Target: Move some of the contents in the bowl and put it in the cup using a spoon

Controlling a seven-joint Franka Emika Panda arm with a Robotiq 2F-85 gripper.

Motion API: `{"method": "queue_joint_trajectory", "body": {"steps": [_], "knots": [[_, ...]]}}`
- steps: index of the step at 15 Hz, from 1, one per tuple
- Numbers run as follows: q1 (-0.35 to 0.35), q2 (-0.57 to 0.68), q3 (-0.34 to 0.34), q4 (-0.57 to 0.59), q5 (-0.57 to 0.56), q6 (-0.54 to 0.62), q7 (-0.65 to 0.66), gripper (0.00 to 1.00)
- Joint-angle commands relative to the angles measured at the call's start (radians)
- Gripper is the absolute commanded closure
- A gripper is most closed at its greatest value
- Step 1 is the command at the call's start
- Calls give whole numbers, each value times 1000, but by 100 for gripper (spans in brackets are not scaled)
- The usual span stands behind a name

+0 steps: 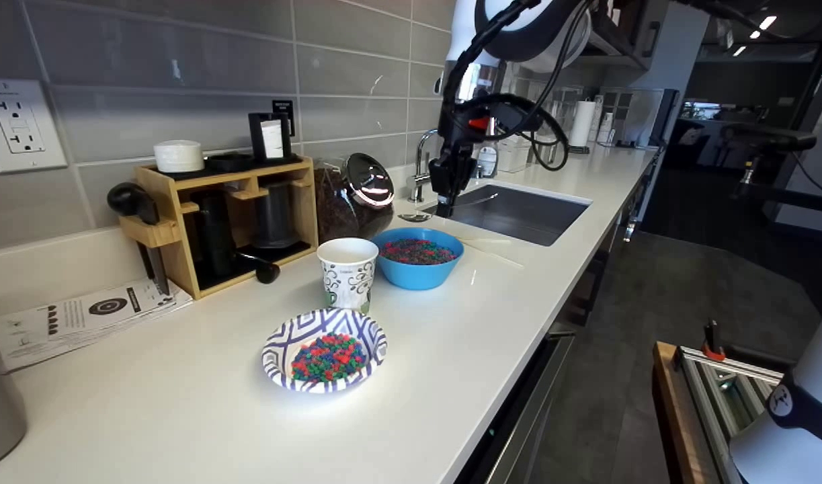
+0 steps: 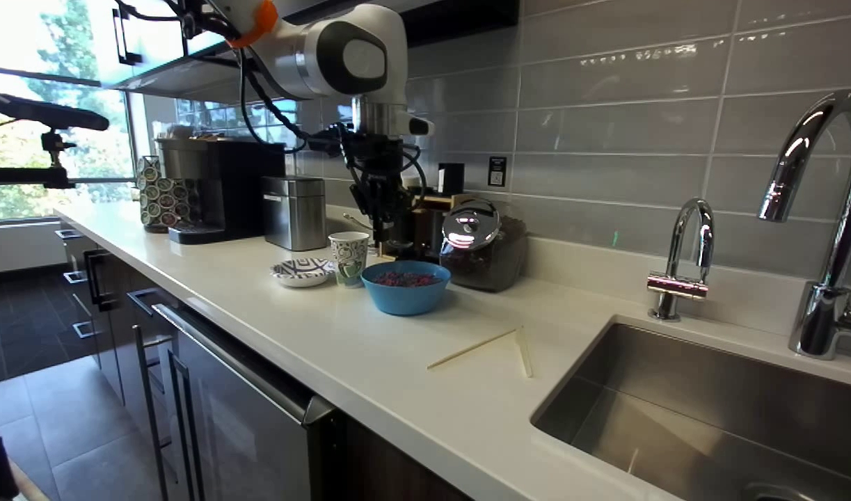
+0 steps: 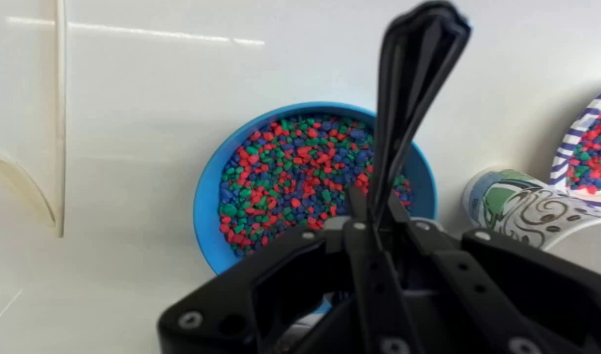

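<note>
A blue bowl point(image 1: 421, 274) of red, green and blue pebbles stands on the counter in both exterior views point(image 2: 406, 298). It fills the middle of the wrist view point(image 3: 207, 206). A patterned paper cup point(image 1: 349, 286) stands upright beside it, also in the wrist view point(image 3: 536, 206); its bottom inside is hidden. A patterned paper plate-bowl point(image 1: 286, 349) with the same pebbles is beside the cup. My gripper point(image 3: 377, 209) is shut on a silver metal spoon point(image 3: 413, 98), above the blue bowl. The spoon's scoop point(image 1: 415, 216) points to the wall and is hidden in the wrist view.
A glass jar point(image 1: 357, 195) leans near the wall behind the bowl. A wooden stand point(image 1: 249, 193) with black tools is beside it. Two thin pale sticks point(image 2: 474, 348) lie between the bowl and the sink point(image 2: 620, 362). A tap point(image 2: 675, 285) stands behind the sink.
</note>
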Motion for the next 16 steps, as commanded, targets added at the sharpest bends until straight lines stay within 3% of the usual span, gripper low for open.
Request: {"method": "queue_joint_trajectory", "body": {"steps": [1,9,16], "knots": [[-8,86,-13,22,8,40,28,98],[-7,217,-11,69,-14,158,43,98],[-4,258,-3,102,-9,158,21,98]]}}
